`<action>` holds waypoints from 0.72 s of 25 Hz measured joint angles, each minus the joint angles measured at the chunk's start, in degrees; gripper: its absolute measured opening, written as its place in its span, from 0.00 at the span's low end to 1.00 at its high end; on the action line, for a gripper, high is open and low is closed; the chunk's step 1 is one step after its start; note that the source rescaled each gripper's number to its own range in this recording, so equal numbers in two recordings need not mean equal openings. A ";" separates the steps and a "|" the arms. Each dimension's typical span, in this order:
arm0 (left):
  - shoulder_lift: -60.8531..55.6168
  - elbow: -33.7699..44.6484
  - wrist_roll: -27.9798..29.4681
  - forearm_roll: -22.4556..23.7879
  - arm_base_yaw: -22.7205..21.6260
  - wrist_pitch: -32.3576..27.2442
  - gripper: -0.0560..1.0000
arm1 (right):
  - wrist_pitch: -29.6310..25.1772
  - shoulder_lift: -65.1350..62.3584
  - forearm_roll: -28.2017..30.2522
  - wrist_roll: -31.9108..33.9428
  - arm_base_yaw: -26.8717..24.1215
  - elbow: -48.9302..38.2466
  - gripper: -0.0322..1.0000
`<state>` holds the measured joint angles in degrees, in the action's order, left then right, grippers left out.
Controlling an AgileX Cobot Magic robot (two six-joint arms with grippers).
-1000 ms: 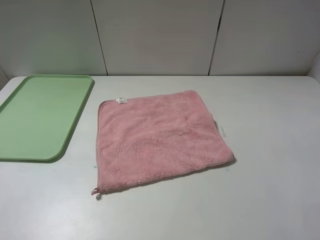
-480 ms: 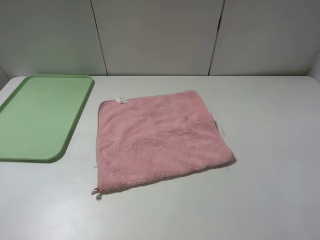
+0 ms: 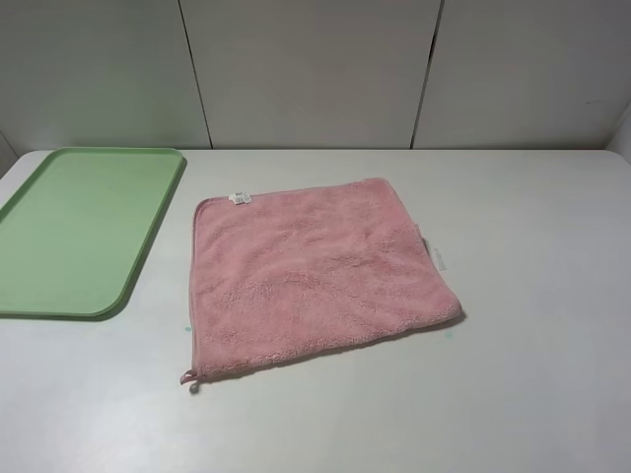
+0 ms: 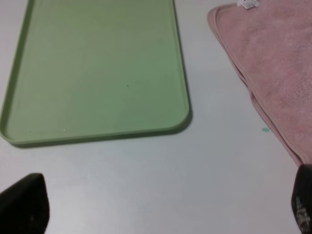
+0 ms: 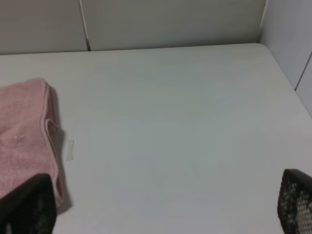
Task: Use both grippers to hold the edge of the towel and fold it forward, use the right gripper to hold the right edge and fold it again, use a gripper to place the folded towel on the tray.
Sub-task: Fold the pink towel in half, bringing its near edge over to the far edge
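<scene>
Towel (image 3: pixel 320 276) lies flat beside tray (image 3: pixel 59 296) — between left tool (image 4: pixel 163 209) and right tool (image 5: pixel 161 207).

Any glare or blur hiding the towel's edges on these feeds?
Exterior high: even light, no glare, pink fluffy terry towel sharp with a thin near-edge shadow. Left wrist: stitched pink hem clear, open left end effector blurred. Right wrist: same, right end effector blurred.
</scene>
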<state>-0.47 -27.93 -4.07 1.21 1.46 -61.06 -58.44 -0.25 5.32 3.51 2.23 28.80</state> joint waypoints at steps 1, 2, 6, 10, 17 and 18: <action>0.00 0.00 0.00 0.00 0.00 0.00 1.00 | 0.00 0.00 0.00 0.00 0.00 0.00 1.00; 0.00 0.00 0.00 0.00 0.00 0.00 1.00 | 0.00 0.00 0.00 0.00 0.00 0.00 1.00; 0.00 0.00 0.00 0.00 0.00 0.00 1.00 | 0.00 0.00 0.00 0.00 0.00 0.00 1.00; 0.00 0.00 0.00 0.00 0.00 0.00 1.00 | 0.00 0.00 0.00 0.00 0.00 0.00 1.00; 0.00 0.00 0.00 0.00 0.00 0.00 1.00 | 0.00 0.00 0.00 0.00 0.00 0.00 1.00; 0.00 0.00 0.00 0.00 0.00 0.00 1.00 | 0.00 0.00 0.00 0.00 0.00 0.00 1.00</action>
<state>-0.47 -27.93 -4.07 1.21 1.46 -61.06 -58.44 -0.25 5.32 3.51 2.23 28.80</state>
